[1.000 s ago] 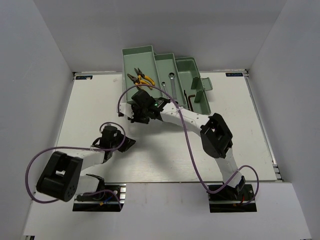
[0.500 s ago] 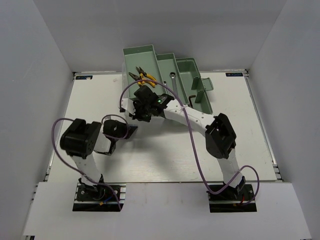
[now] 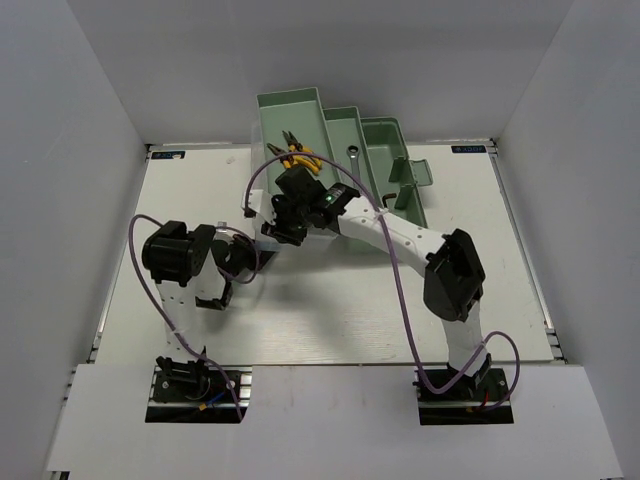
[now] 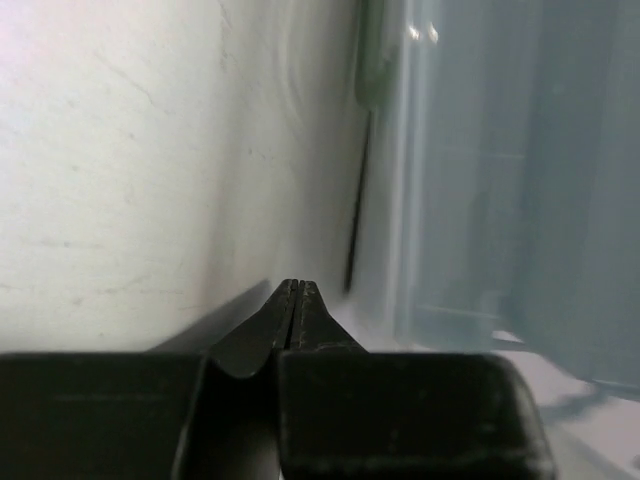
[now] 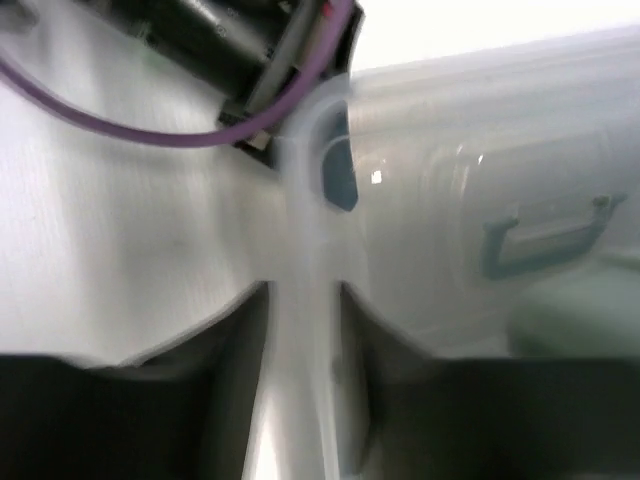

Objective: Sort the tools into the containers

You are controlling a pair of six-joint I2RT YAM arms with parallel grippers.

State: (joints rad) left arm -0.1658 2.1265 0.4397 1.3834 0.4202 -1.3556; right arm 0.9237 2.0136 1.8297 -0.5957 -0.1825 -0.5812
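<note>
The pale green toolbox (image 3: 290, 108) stands at the table's back with its stepped trays folded out. Yellow-handled pliers (image 3: 298, 156) lie in the left tray and a silver wrench (image 3: 352, 153) in the middle one. My right gripper (image 3: 281, 222) reaches to the box's front left. In the right wrist view this right gripper (image 5: 304, 292) is open, its fingers either side of the translucent lid's (image 5: 480, 150) rim. My left gripper (image 3: 257, 252) sits just left of it, low over the table. The left wrist view shows the left gripper (image 4: 295, 285) shut and empty beside the lid (image 4: 500, 180).
White walls close in the table on three sides. The right arm's elbow (image 3: 455, 272) and a purple cable (image 3: 385, 250) cross the middle of the table. The left arm's elbow (image 3: 172, 255) stands folded near the left side. A green handle (image 5: 540, 235) shows through the lid.
The toolbox trays have shifted back and to the right. My left arm folded upright and its gripper drew in toward the lid. The right jaws have widened around the lid rim.
</note>
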